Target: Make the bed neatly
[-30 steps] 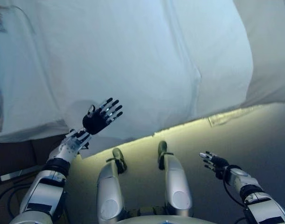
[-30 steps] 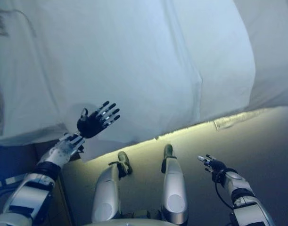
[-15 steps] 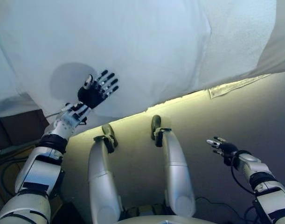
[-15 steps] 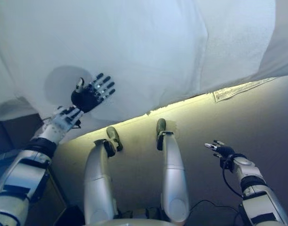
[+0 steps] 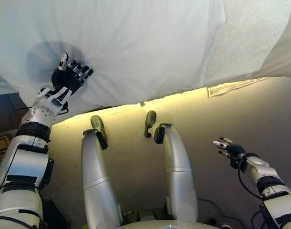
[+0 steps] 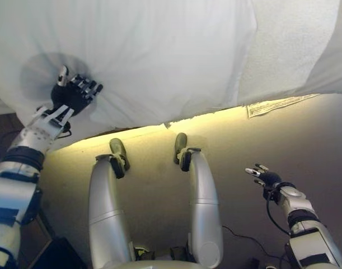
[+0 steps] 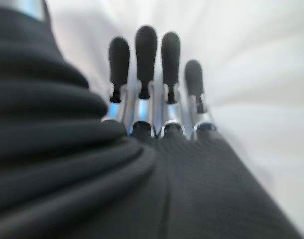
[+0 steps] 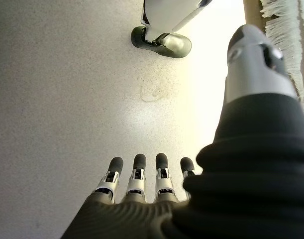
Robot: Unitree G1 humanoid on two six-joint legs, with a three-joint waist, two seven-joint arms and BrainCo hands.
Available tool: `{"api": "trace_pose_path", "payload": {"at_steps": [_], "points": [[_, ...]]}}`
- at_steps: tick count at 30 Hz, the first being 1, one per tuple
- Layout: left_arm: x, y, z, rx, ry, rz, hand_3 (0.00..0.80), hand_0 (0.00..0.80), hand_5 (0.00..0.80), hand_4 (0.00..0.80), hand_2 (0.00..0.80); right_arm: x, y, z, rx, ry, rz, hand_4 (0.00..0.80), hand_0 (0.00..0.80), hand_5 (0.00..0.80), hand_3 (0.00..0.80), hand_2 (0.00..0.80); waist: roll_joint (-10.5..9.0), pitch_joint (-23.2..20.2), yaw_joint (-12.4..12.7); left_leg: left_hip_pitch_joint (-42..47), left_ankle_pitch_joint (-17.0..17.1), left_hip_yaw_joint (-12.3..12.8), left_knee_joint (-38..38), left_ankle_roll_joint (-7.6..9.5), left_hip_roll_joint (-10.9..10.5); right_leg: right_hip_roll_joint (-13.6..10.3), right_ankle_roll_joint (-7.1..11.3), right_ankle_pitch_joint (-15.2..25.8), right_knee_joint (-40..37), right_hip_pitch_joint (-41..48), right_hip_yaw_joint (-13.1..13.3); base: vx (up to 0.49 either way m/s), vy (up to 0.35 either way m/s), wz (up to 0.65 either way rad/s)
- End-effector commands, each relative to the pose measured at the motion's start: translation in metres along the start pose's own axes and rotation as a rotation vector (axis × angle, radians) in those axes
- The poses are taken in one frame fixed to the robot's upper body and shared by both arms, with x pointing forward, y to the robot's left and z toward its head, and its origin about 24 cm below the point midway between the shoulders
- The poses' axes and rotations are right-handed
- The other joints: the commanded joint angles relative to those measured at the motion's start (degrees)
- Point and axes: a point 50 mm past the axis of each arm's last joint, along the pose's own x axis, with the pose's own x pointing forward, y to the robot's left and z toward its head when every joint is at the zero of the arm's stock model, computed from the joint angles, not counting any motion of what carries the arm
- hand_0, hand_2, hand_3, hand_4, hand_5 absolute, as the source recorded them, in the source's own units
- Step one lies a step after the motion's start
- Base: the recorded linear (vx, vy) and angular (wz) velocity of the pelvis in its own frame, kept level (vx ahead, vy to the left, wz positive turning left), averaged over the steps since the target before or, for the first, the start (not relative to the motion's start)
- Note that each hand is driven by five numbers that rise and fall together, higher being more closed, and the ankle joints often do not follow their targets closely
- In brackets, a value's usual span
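Note:
A white duvet [image 5: 135,43] hangs over the near edge of the bed and fills the top of both eye views. My left hand [image 5: 68,78] is open, its straight fingers pressed against the duvet near its lower left edge, where the cloth dimples around them; the left wrist view shows the fingers [image 7: 147,55] straight against white cloth. My right hand [image 5: 229,150] is open and empty, low over the floor at the lower right, apart from the bed; the right wrist view shows its fingers [image 8: 137,172] straight above the floor.
A textured white blanket [image 5: 259,33] lies at the upper right, its fringed edge [image 5: 231,87] hanging by the bed's side. Beige floor [image 5: 240,114] lies below the bed, lit yellow under the bed's edge. Dark furniture [image 5: 5,102] shows at far left.
The camera has shifted, so the bed sits higher in the picture. My left hand has moved up and left and now presses into the duvet. My right hand has hardly moved.

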Motion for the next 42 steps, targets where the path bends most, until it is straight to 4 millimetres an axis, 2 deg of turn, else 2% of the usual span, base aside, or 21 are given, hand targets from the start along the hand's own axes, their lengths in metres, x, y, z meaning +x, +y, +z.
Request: {"api": "trace_pose_path", "payload": {"at_steps": [1, 5, 13, 18, 27, 32, 36, 42], "points": [[-0.022, 0.030, 0.034, -0.078, -0.115, 0.197, 0.000, 0.000, 0.000, 0.000, 0.000, -0.018, -0.036, -0.008, 0.013, 0.023, -0.094, 0.000, 0.000, 0.000, 0.000, 0.000, -1.05, -0.3, 1.5, 0.0, -5.1, 1.9, 1.3, 2.35, -2.7, 1.5, 1.92, 4.5, -2.9, 0.5, -1.2, -0.052, -0.040, 0.13], [-0.033, 0.048, 0.028, -0.127, -0.073, 0.313, 0.000, 0.000, 0.000, 0.000, 0.000, -0.017, -0.037, 0.000, 0.022, 0.006, -0.081, 0.000, 0.000, 0.000, 0.000, 0.000, -1.61, -0.3, 2.2, -0.8, -5.2, 1.3, 1.6, 2.17, -2.8, 1.4, 1.91, 4.0, -2.4, 0.2, -1.9, -0.043, -0.038, 0.08], [-0.065, 0.080, 0.018, -0.225, -0.101, 0.438, 0.000, 0.000, 0.000, 0.000, 0.000, -0.019, -0.039, -0.007, 0.039, 0.007, -0.084, 0.000, 0.000, 0.000, 0.000, 0.000, -1.82, -0.3, 3.3, 0.1, -5.0, 0.9, 0.7, 1.49, -2.8, 1.1, 2.24, 3.7, -3.0, 1.5, -2.4, -0.011, -0.031, 0.05], [-0.090, 0.101, -0.005, -0.276, -0.104, 0.481, 0.000, 0.000, 0.000, 0.000, 0.000, -0.022, -0.044, -0.008, 0.035, 0.005, -0.096, 0.000, 0.000, 0.000, 0.000, 0.000, -0.32, -0.3, 3.9, 3.2, -4.8, 1.8, -1.1, 1.00, -2.9, 0.6, 2.02, 2.7, -3.9, 3.9, -2.0, 0.003, 0.014, 0.08], [-0.123, 0.119, -0.048, -0.324, -0.071, 0.519, 0.000, 0.000, 0.000, 0.000, 0.000, -0.025, -0.049, -0.006, 0.022, 0.006, -0.109, 0.000, 0.000, 0.000, 0.000, 0.000, 2.40, -0.3, 4.3, 11.3, -4.4, 4.6, -4.2, 0.05, -2.4, -0.3, 1.50, 0.5, -5.7, 10.8, -1.7, 0.024, 0.024, 0.10], [-0.150, 0.128, -0.090, -0.350, 0.016, 0.539, 0.000, 0.000, 0.000, 0.000, 0.000, -0.027, -0.048, -0.025, 0.039, 0.051, -0.117, 0.000, 0.000, 0.000, 0.000, 0.000, 3.92, -2.3, 4.2, 19.4, -3.6, 6.9, -8.7, -0.49, -2.5, -0.7, 1.59, -0.9, -8.6, 17.9, -1.7, 0.075, 0.000, 0.11], [-0.173, 0.129, -0.126, -0.381, 0.085, 0.558, 0.000, 0.000, 0.000, 0.000, 0.000, -0.028, -0.043, -0.047, 0.071, 0.098, -0.124, 0.000, 0.000, 0.000, 0.000, 0.000, 4.77, -4.8, 4.8, 26.2, -2.5, 8.3, -13.6, -0.96, -3.9, -1.6, 2.13, -1.0, -12.7, 24.8, -2.7, 0.135, -0.021, 0.03], [-0.208, 0.126, -0.170, -0.383, 0.208, 0.568, 0.000, 0.000, 0.000, 0.000, 0.000, -0.035, -0.031, -0.087, 0.132, 0.173, -0.123, 0.000, 0.000, 0.000, 0.000, 0.000, 5.24, -8.4, 5.4, 37.3, -0.9, 9.1, -20.7, -0.82, -5.8, -2.3, 2.64, -0.1, -20.7, 37.1, -4.1, 0.159, -0.046, 0.09]]}}
